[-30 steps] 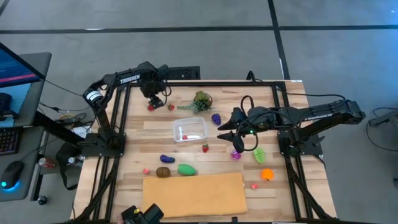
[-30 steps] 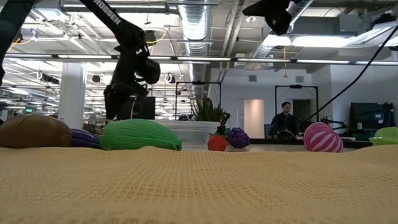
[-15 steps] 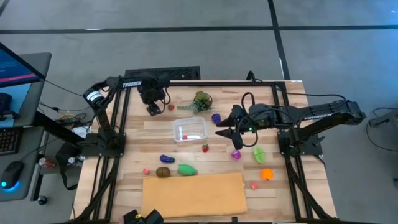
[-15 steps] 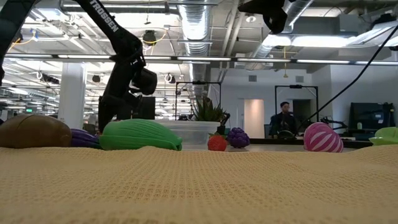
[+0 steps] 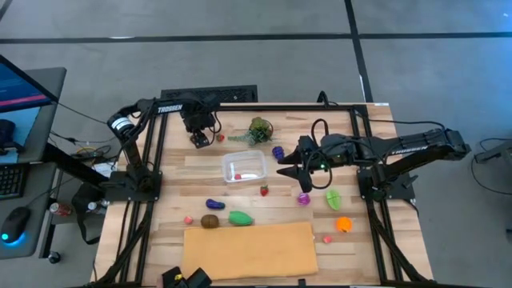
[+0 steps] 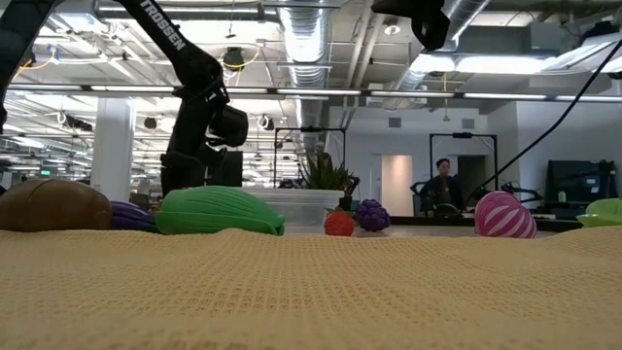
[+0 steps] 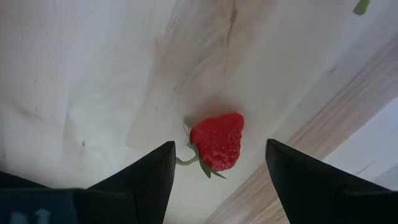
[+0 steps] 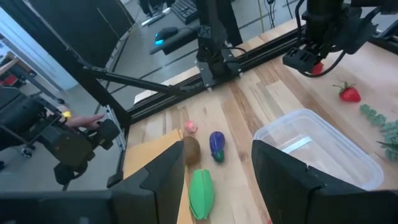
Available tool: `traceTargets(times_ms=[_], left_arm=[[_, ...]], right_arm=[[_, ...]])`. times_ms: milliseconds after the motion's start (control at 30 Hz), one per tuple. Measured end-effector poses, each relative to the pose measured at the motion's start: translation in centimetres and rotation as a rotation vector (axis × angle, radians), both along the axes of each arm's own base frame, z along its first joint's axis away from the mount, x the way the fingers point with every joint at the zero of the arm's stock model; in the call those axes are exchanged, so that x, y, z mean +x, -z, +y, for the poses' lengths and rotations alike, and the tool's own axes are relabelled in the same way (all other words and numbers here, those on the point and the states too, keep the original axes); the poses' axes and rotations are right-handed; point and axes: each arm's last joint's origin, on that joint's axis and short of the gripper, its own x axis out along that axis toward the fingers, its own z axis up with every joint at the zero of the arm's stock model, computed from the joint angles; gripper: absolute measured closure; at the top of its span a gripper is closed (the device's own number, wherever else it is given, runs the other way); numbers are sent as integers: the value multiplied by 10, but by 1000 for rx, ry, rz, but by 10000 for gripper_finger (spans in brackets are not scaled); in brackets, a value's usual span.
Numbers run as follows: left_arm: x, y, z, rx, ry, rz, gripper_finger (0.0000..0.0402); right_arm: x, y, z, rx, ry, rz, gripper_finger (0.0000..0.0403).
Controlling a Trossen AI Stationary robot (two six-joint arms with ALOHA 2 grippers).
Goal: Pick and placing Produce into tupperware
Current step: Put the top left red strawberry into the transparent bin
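Hard to see from overhead: left gripper [image 5: 198, 141] covers the strawberry [image 7: 216, 140] it's working on; the left wrist view shows it, lying on the counter [image 5: 352, 156] between the two fingers [image 7: 144, 177], which stand well apart and don't touch it. Nothing held. Low view: woven tan sheet [image 6: 311, 292] fills the foreground and hides most of the counter; tupperware [image 6: 309, 206] only peeks over it.

Right gripper [image 5: 297, 174] hangs above the counter just right of the tupperware [image 5: 244, 166], fingers [image 8: 163, 171] part-open, holding nothing.

Tupperware: small clear rounded tub near counter centre, one small red piece inside, too small to identify. Second strawberry [image 5: 220, 138] just right of the left gripper, third one [image 5: 264, 190] just below the tub. Purple grapes [image 5: 278, 152] to its right, beside the leafy bunch [image 5: 259, 128]. Pink striped piece [image 5: 304, 198], green piece [image 5: 334, 199], orange piece [image 5: 343, 225] on the right side. Brown piece [image 5: 210, 221], green pod [image 5: 240, 217], purple piece [image 5: 214, 205] along the sheet's far edge.
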Motion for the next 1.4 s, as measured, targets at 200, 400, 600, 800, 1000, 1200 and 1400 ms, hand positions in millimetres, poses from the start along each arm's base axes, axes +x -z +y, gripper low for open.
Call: traceTargets(times_ms=[200,400,600,800,1000,1200,1400], left_arm=[[2,0,1,0,-1,-30,160],[2,0,2,2,20,-35,160],[0,0,0,-17,67,-10,160],[-1,0,1,-10,121,19,160],[1,0,1,-15,139,-5,160],[1,0,1,-17,147,-6,160],[0,0,1,-20,146,-2,160]], right_arm=[[0,0,0,1,1,0,225],[0,0,0,1,1,0,225],[0,0,0,1,1,0,225],[0,0,0,0,1,0,225],[0,0,0,0,1,0,225],[0,0,0,0,1,0,225],[0,0,0,0,1,0,225]])
